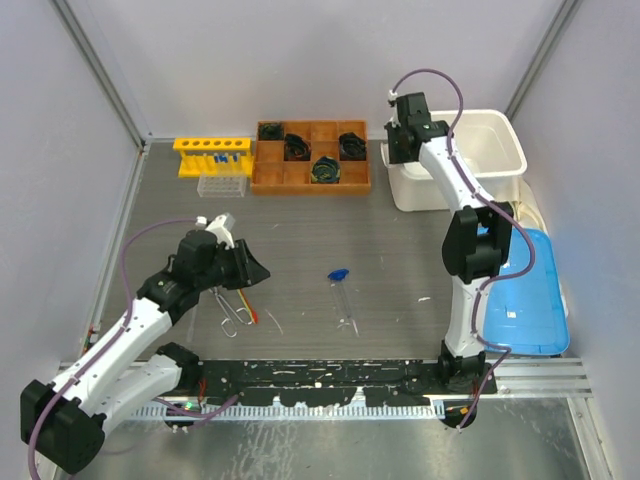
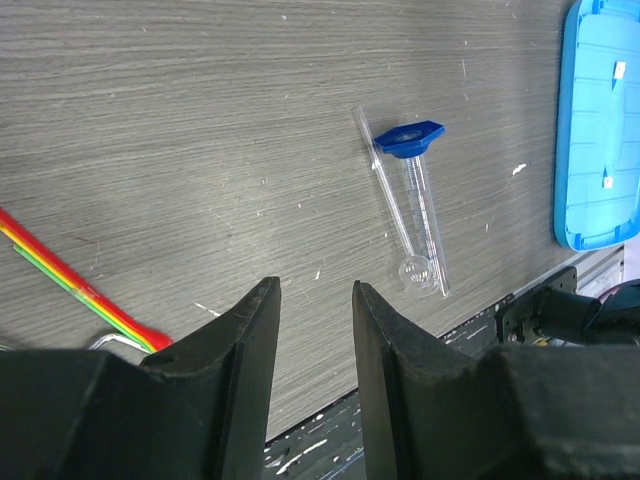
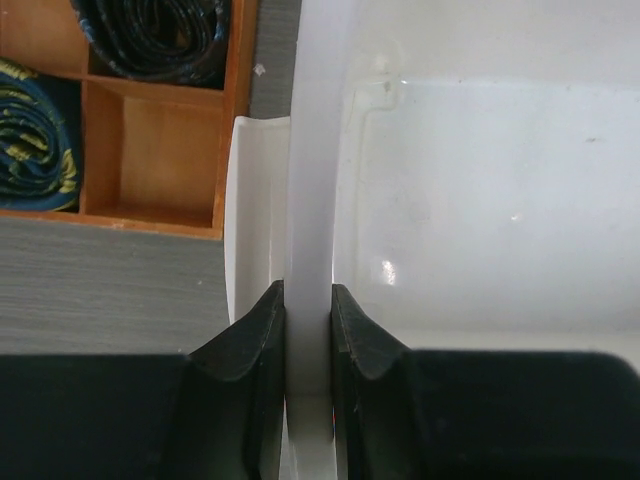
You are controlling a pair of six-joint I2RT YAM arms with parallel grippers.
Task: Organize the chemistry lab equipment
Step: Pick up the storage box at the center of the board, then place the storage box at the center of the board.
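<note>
Grey wood-grain table (image 1: 330, 230) sat inside pale walls. At its far edge stood a yellow rack (image 1: 212, 155) with blue-capped tubes upright in its holes. To the right of the rack stood a wooden box (image 1: 310, 180) of square compartments, some holding dark rolled-up fabric. A white tub (image 1: 500, 150) stood to the right of the box, and a blue lid (image 1: 525, 295) lay flat along the table's right side.

One more capped tube (image 2: 420, 205) lay on its side near the middle of the table, with a thin clear rod (image 2: 383, 180) right alongside it. Metal tongs (image 1: 232, 308) and a red stick (image 2: 60, 268) lay close together at the near left.

The left gripper (image 2: 315, 325) hung well above the table just beyond the tongs. Its jaws stood partly apart with nothing between them, and it was well short of the lying tube. The right gripper (image 3: 308, 320) reached to the far right. Its two fingers (image 3: 262, 330) were pressed narrowly against either side of the tub's left wall, one outside and one inside.
</note>
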